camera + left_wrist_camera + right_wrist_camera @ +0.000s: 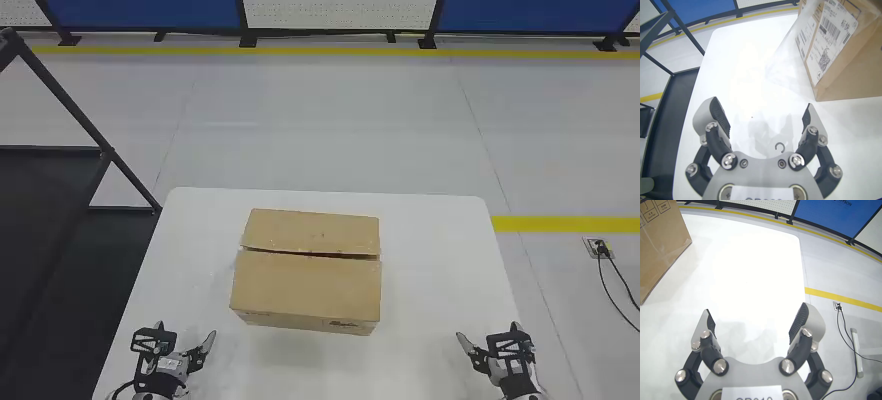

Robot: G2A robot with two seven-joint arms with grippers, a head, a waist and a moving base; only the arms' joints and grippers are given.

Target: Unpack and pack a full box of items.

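Grey floor (320,110) lies all around. A yellow line (565,223) is painted on it to the robot's right, and blue panels (140,12) stand at the far end. On the floor stands a white surface (430,260) with round corners. A black rack (40,230) stands just beside its left edge.

A brown cardboard box (308,270) sits in the middle of the surface. It is shut. Its two top flaps lie down and meet in a line across the lid, and a thin dark gap shows along part of that line. The box stands flat. White labels (831,37) with black print are stuck on the side that faces the left arm.

The left gripper (180,340) hangs over the near left corner of the surface, well apart from the box. Its jaws are spread wide and hold nothing. The right gripper (490,338) hangs over the near right corner, also well apart from the box. Its jaws are wide too, with just bare surface between them. The box lies between the two grippers and farther from the robot than both.

A thin black cable (846,332) runs over the floor to the right of the surface. It goes into a small socket (837,306) set in the floor, just by the yellow line.
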